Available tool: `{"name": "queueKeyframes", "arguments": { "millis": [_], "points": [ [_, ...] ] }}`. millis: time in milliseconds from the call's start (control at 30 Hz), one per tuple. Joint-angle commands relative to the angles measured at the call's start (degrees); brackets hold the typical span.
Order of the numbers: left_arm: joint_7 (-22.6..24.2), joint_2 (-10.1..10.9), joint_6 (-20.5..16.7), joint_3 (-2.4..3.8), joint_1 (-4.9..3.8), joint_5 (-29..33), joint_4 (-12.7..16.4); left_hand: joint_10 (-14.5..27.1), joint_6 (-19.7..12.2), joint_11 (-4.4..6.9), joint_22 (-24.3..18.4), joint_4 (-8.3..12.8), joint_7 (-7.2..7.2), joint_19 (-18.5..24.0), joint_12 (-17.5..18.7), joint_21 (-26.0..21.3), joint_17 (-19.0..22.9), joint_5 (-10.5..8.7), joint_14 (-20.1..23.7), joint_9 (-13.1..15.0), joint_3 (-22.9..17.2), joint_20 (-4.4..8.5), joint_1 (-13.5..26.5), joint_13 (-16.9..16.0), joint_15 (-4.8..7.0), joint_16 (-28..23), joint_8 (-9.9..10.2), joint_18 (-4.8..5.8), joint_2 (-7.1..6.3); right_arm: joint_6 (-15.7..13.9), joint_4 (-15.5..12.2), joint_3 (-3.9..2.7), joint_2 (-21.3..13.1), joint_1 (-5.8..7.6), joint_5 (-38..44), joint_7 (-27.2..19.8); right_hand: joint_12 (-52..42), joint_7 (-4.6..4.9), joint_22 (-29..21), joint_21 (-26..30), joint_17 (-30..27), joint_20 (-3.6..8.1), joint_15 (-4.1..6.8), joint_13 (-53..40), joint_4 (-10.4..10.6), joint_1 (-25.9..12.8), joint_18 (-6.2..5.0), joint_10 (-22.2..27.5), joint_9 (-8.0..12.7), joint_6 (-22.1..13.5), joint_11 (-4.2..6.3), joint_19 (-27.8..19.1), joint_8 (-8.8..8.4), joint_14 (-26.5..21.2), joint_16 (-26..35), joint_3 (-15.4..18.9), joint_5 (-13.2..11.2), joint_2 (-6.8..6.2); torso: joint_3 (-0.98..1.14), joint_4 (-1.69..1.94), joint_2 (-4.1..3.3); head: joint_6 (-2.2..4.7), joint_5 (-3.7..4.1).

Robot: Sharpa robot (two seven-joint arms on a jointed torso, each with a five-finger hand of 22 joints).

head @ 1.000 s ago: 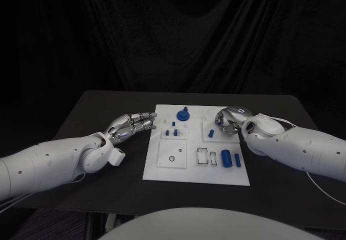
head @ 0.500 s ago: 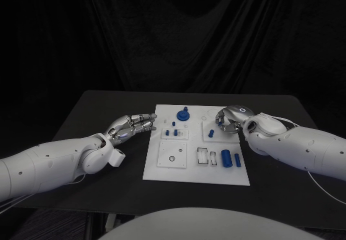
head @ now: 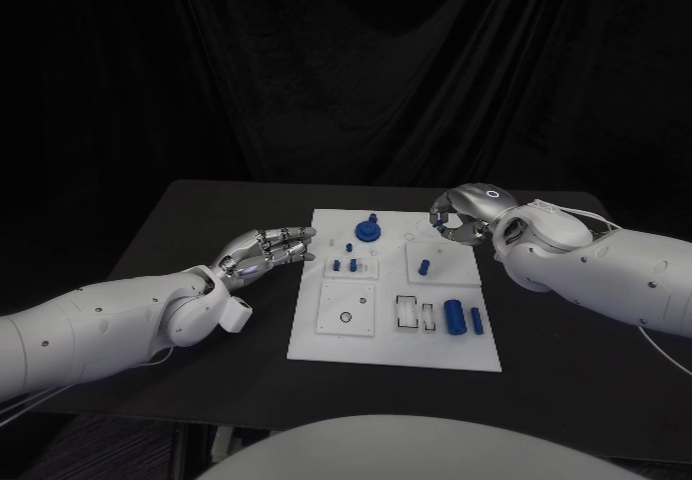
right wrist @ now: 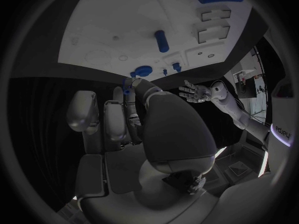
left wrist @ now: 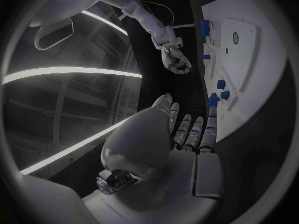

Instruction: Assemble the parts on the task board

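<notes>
The task board (head: pixel 329 340) lies flat in the middle of the black tabletop (head: pixel 188 215), and the small blue parts are spread on it. A round part with a knob (head: pixel 368 231) stands near the far edge, two short pegs (head: pixel 343 266) stand just in front of it, one small peg (head: pixel 424 266) is in the middle, and a thick cylinder (head: pixel 451 315) with a thin pin (head: pixel 475 320) beside it lies toward the near right side.

I judge that these parts are light, stiff plastic with smooth sides, so they can slip or roll under a careless touch. It seems best to pinch each one across its round body with the fingertips. The lying cylinder needs a hold at its middle, and the pegs a hold near the top.

The left hand (head: pixel 265 250) hovers just beside the left edge of the board, palm turned inward, fingers stretched toward the pegs and a little apart, holding nothing. The right hand (head: pixel 464 218) is raised above the far right corner of the board, with the fingers curled inward. In the right wrist view a small blue piece (right wrist: pixel 127 91) shows at its fingertips (right wrist: pixel 131 84), but I cannot tell if it is really pinched there.
</notes>
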State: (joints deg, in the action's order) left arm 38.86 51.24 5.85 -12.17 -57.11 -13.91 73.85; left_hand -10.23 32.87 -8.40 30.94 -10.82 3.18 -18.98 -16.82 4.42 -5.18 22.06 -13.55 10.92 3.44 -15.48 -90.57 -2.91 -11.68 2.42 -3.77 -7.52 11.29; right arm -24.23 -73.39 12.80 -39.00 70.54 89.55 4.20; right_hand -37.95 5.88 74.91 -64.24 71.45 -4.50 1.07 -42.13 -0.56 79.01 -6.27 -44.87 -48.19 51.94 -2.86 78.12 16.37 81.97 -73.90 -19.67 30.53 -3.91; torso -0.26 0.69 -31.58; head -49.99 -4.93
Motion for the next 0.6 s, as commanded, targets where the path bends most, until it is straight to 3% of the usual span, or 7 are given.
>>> {"name": "queueKeyframes", "arguments": {
  "millis": [33,267,367,467,600],
  "points": [
    [11.2,-0.2,0.5,0.06,0.08,0.5,0.0,0.4,-0.1,0.02,-0.1,0.1,0.42,-0.2,-0.3,0.4,-0.1,0.28,-0.3,-0.1,-0.2,-0.34,-0.6,0.0,-0.04,0.4,0.2,-0.72,-0.1,0.5,-3.8,0.11,-0.9,0.33,0.4,1.6,-0.4,0.49,8.1,-0.1,0.0,-0.19,0.4,0.0,0.0,-0.1,0.98,-0.4,-0.1,0.1,0.08,0.4,0.21,0.1,0.1,0.0,-0.2,0.42,-0.04,0.02,0.03,-0.01,-0.47],
    [11.2,-0.4,0.6,0.06,0.2,0.5,-0.1,0.4,-0.2,0.01,-0.1,0.2,0.42,-0.2,-0.3,0.4,0.0,0.29,-0.2,-0.1,-0.3,-0.37,-0.6,0.1,-0.05,0.3,0.2,-0.74,-0.11,3.7,-13.5,0.76,-2.2,-0.04,0.4,2.5,-0.6,0.66,8.1,-0.1,0.1,-0.21,0.34,-0.1,-0.1,0.0,0.99,-0.4,-0.5,-0.3,0.05,0.4,-0.07,0.2,-0.1,-0.2,-0.4,0.44,-0.11,-0.11,0.07,-0.01,-1.17],
    [11.1,-0.4,0.7,0.06,0.24,0.5,-0.1,0.4,-0.2,0.01,-0.1,0.2,0.42,-0.3,-0.3,0.4,0.0,0.29,-0.2,-0.1,-0.3,-0.38,-0.6,0.1,-0.05,0.3,0.2,-0.75,-0.1,5.0,-16.1,0.94,-1.9,-0.61,0.6,2.8,-0.7,0.75,8.1,0.1,0.1,-0.22,0.31,-0.1,-0.2,0.2,0.97,-0.4,-0.6,-0.6,0.0,0.3,-0.3,0.2,0.0,-0.4,-0.4,0.47,-0.1,-0.07,0.03,-0.01,-1.38],
    [11.0,-0.4,0.8,0.06,0.26,0.5,-0.1,0.4,-0.2,0.01,-0.1,0.2,0.42,-0.3,-0.3,0.4,0.0,0.29,-0.2,-0.1,-0.3,-0.38,-0.6,0.1,-0.05,0.3,0.2,-0.75,-0.1,5.9,-17.0,1.02,-1.2,-1.13,1.5,3.0,-0.7,0.8,8.1,0.0,0.2,-0.23,0.29,-0.1,-0.2,0.2,0.98,-0.4,-0.6,-0.7,-0.02,0.3,-0.4,0.2,-0.2,-0.4,-0.4,0.48,-0.11,-0.01,0.0,-0.01,-1.57],
    [10.9,-0.6,0.9,0.06,0.28,0.5,-0.1,0.5,-0.2,0.01,-0.1,0.2,0.43,-0.3,-0.3,0.4,0.0,0.29,-0.1,-0.1,-0.4,-0.39,-0.6,0.1,-0.04,0.3,0.2,-0.76,-0.09,7.3,-17.0,1.11,0.5,-2.29,3.2,3.6,-0.6,0.88,8.0,0.6,-0.3,-0.26,0.24,0.0,-0.3,0.3,0.88,-0.1,-0.6,-1.1,-0.2,0.1,-0.95,0.0,0.2,-0.7,-0.4,0.37,0.09,-0.08,-0.17,-0.01,-1.91]
  ]
}}
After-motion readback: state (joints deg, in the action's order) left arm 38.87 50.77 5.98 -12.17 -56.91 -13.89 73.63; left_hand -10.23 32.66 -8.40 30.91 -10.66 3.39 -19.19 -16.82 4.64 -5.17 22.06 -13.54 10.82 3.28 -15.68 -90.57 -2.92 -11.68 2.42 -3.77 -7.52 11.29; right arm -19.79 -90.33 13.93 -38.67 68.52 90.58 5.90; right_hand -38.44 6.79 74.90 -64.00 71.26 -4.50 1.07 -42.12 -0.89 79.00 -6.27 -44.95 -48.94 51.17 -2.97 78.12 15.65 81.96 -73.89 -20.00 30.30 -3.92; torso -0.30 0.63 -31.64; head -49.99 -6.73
